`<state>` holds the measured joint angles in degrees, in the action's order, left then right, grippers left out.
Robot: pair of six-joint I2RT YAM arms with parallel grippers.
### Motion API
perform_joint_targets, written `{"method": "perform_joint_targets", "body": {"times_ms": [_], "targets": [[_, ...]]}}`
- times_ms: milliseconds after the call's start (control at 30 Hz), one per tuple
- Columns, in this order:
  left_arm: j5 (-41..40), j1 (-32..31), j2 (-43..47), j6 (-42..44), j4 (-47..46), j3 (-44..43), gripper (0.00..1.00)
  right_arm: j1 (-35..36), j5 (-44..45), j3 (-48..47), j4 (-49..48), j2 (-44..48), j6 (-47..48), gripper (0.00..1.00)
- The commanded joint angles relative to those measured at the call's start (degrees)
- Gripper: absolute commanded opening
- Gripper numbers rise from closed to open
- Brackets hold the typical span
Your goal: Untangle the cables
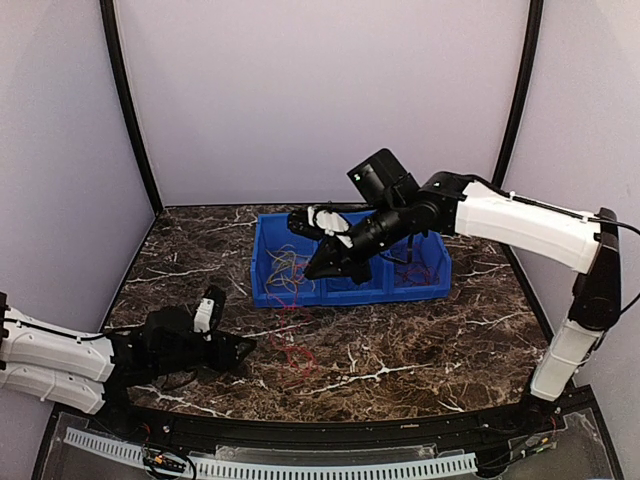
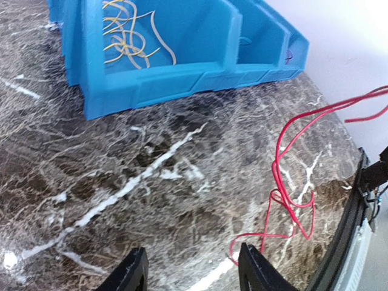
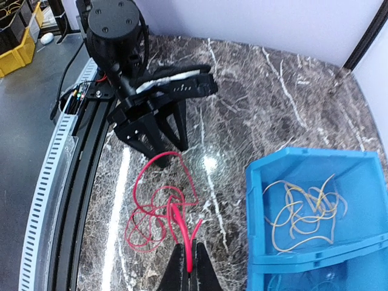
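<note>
Right wrist alone is showing right claw (image 3: 188, 270) pinching red cable (image 3: 182, 236); rightward, blue bin (image 3: 364, 182) is holding yellow cables (image 3: 303, 212); left claw (image 2: 194, 273) spread.

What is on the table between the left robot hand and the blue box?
Red cables: they and bare marble table lie between the left gripper and the blue bin, as the left wrist view shows. The red cables lie toward one side of that space.

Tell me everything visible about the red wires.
The red wires are thin, glossy, flexible strands looped in a loose tangle on the dark marble table, near the blue bin. One strand rises from the heap, pinched in the right gripper's shut jaws. The left gripper, jaws open, stands at the tangle's edge; whether it touches is unclear.
</note>
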<state>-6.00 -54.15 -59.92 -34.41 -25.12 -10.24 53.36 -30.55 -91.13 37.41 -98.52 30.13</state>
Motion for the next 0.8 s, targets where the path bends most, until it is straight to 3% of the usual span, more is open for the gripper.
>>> {"method": "perform_joint_targets", "body": {"times_ms": [0, 233, 533, 767], "targets": [[5.18, 0.27, 2.17, 2.9, -7.08, 0.33, 0.54, 0.46, 1.3, -6.1, 0.57, 3.71, 1.7, 0.0], [5.66, 0.23, 5.35, 5.01, -7.6, -0.1, 0.54, 0.51, 4.4, -10.59, 2.68, 5.08, 2.74, 0.0], [0.93, 0.01, 18.41, 14.1, -5.53, -1.93, 0.57, 0.5, 4.32, -8.66, 1.63, 5.44, 1.95, 0.0], [-1.94, -1.59, 12.18, 28.9, 7.08, -14.02, 0.64, 0.49, 3.24, -8.5, 1.53, 4.91, 1.01, 0.0]]}}
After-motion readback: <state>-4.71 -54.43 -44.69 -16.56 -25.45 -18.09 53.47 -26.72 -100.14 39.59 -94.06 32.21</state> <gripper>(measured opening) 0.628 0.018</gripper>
